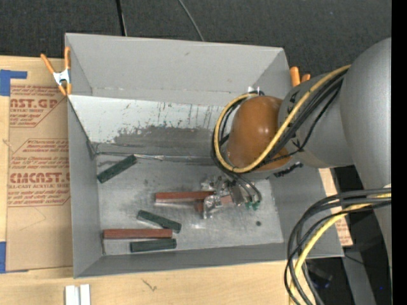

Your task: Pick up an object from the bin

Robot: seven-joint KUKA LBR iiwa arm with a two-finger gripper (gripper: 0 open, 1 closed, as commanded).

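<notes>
On the bin floor, right of centre, the end effector (213,203) sits low over the right end of the centre red-brown bar (178,197), a flat, narrow strip lying roughly left to right. That end of the strip passes under the metal parts of the end effector and is hidden, so contact between the two cannot be confirmed. Whether the end effector is apart, together or clamped on the strip cannot be told from this angle. The orange cover (254,129) on the wrist stands directly above and to the far side of the end effector, ringed by yellow and black cables (220,129), and conceals the right part of the far floor of the bin (172,62). The grey arm (365,107) enters from the right and is cut off by the frame. A small green detail (254,202) shows just right of the end effector; it is too small to identify as a robot part or a loose item. Four further strips lie well apart from the end effector: the far-left green bar (116,168), tilted, near the left wall; the middle green bar (159,220), just near of the centre strip; the near red-brown bar (138,234); and the near green bar (152,246), just beside it along the near wall.
</notes>
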